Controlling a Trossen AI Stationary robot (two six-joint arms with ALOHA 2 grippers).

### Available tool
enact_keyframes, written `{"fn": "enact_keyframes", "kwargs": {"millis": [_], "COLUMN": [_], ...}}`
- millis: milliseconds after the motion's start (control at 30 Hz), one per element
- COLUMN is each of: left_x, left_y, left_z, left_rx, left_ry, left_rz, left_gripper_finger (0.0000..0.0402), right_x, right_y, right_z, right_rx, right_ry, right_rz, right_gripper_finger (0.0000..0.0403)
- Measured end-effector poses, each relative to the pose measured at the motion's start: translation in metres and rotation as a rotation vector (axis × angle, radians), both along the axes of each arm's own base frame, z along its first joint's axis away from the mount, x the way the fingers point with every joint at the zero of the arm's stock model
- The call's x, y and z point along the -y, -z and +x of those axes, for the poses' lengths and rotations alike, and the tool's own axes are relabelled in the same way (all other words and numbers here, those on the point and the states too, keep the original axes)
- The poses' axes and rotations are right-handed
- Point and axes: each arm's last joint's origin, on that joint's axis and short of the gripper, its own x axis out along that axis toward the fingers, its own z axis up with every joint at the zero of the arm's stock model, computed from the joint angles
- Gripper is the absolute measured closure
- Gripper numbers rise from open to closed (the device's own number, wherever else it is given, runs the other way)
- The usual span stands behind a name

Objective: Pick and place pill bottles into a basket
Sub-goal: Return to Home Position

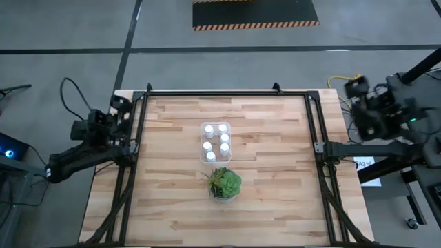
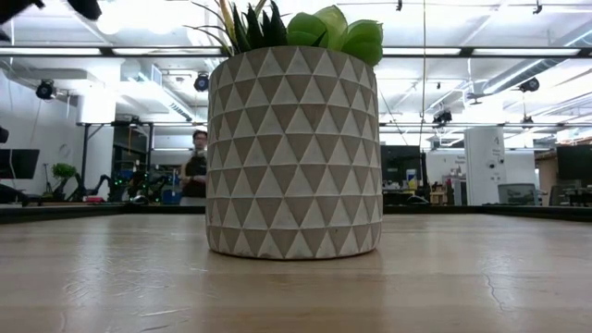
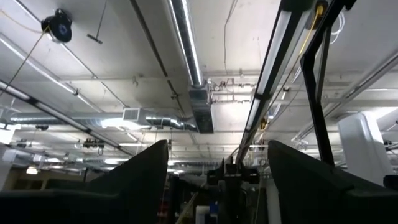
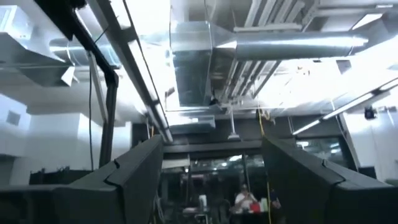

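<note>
Several white pill bottles stand upright inside the clear basket, which sits on its base at the middle of the wooden table. My left gripper is over the table's left edge and points up at the ceiling; its fingers stand open with nothing between them. My right gripper is off the table's far right corner, also tilted upward and open. In the low view the basket is hidden behind the pot.
A green leafy plant in a round patterned pot stands just on the near side of the basket. Black frame rails run along the table's left, right and far edges. A person stands in the room behind.
</note>
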Motion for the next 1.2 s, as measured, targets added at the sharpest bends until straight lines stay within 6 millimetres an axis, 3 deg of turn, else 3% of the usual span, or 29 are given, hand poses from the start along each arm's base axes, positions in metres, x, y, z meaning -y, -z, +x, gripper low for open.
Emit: {"fn": "enact_keyframes", "kwargs": {"millis": [300,500,600,833,1200], "left_x": [-0.005,-0.006,-0.005,-0.006,-0.006], "left_y": [0.045,0.074,0.076,0.08,0.08], "left_z": [0.014,0.014,0.013,0.017,0.016], "left_rx": [-0.081,-0.037,-0.045,-0.104,-0.098], "left_ry": [0.049,0.055,0.051,0.04,0.042], "left_rz": [-0.095,-0.076,-0.066,-0.072,-0.069], "left_gripper_finger": [0.0143,0.0143,0.0143,0.0143,0.0143], "right_x": [0.005,0.006,0.007,0.008,0.005], "right_y": [0.097,0.16,0.187,0.192,0.179], "right_z": [0.045,0.053,0.052,0.056,0.018], "right_rx": [0.051,0.105,0.114,0.052,0.29], "right_ry": [-0.004,-0.044,-0.066,-0.036,0.064], "right_rz": [0.045,0.088,0.139,0.183,0.051], "right_gripper_finger": [0.0142,0.0142,0.0142,0.0142,0.0142]}}
